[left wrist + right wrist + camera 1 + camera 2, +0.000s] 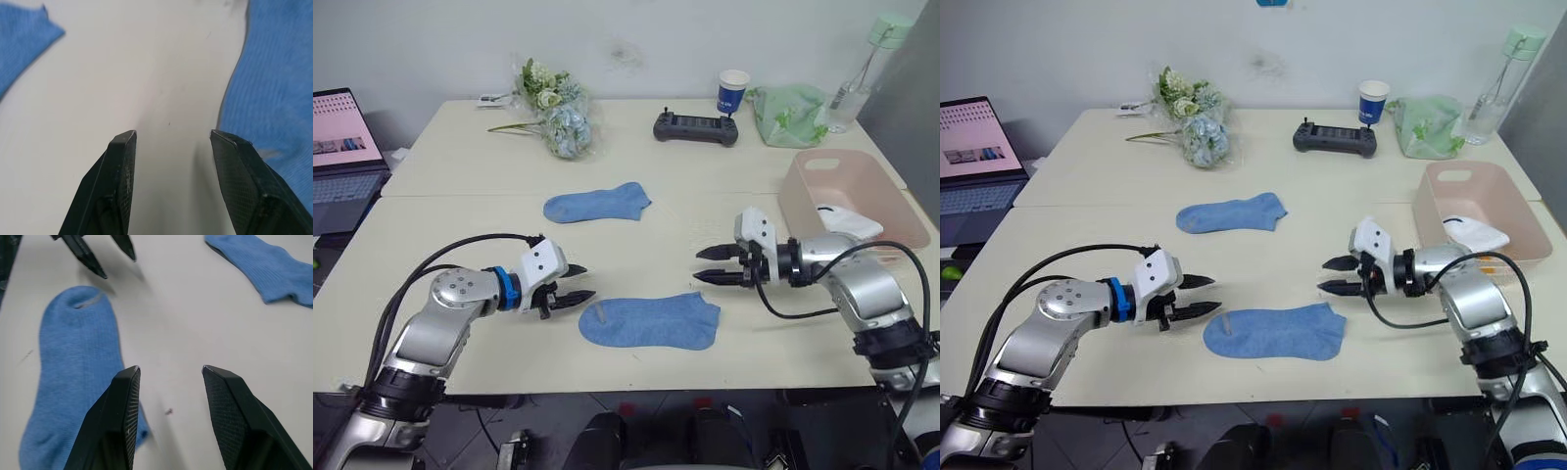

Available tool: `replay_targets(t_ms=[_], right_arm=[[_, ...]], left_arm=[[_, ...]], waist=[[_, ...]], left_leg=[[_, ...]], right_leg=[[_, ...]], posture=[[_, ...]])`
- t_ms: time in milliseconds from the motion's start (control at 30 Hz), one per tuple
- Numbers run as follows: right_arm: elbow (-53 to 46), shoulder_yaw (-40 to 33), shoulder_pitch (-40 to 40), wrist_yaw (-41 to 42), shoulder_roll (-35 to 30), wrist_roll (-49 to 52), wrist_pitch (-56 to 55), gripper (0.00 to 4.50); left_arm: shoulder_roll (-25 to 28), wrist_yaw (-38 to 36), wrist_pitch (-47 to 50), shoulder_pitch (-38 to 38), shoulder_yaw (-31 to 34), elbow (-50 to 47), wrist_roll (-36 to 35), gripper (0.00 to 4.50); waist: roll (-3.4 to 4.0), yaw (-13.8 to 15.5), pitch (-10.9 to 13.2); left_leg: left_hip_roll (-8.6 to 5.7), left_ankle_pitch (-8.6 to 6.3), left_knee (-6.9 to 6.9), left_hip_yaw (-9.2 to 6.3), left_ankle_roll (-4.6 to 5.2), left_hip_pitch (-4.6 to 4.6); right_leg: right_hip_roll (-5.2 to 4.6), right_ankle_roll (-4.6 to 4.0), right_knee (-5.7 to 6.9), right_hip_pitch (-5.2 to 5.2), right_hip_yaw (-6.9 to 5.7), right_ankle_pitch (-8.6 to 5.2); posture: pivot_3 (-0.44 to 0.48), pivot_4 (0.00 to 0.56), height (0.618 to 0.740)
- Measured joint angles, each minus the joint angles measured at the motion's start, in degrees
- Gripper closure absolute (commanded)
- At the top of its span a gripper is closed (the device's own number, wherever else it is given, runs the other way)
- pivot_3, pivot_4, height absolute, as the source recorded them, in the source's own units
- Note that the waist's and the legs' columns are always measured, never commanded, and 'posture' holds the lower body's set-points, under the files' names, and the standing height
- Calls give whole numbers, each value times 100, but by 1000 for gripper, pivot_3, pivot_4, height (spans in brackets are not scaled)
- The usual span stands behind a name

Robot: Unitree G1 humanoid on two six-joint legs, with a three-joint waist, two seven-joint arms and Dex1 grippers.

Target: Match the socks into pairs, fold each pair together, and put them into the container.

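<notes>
2 light blue socks lie on the surface, both end effectors spread and empty.
The near sock (651, 321) lies between the left end effector (576, 286) and right end effector (710, 264); the far sock (597, 204) lies beyond.

Two cream tables (489, 211) stand against a pale wall (636, 39).

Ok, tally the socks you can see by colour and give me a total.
Blue socks: 2, one nearer the robot, one farther back, both flat on the table.
White socks: 1 bundle in the pink tub; cannot tell how many.
Total: 3 visible items.
</notes>
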Motion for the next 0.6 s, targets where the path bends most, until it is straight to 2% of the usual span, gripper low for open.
replay_targets(t_ms=[67,167,267,400,600], right_arm=[[-299,97,231,-129,185,-34,-173,3351],[-519,400,526,-266,357,-281,-539,4405],[-478,604,740,-469,413,-647,-904,4500],[100,793,1021,-675,376,-1184,-1537,4500],[522,562,1111,-745,234,-1235,-2151,4500]], left_arm=[[-150,48,-161,165,-30,-261,1,2647],[-421,117,-284,326,-160,-489,7,3601],[-511,330,-706,410,-306,-405,354,4458],[-589,586,-1115,715,-470,99,806,4458],[-625,795,-1632,952,-468,305,895,4458]], waist=[[1,-1,-1],[0,3,-1],[0,5,-2],[1,0,-2],[3,14,-7]], left_leg=[[0,0,0,0,0,1],[0,0,2,0,0,1],[-1,0,2,1,0,5],[-2,0,0,6,0,7],[-1,-1,-4,3,2,49]], right_leg=[[0,0,3,0,0,0],[1,0,3,2,-1,0],[2,0,4,2,-1,0],[4,0,3,1,4,0],[4,0,-5,51,2,0]], posture=[[0,150,740],[0,150,740],[0,150,740],[0,150,740],[0,150,740]])
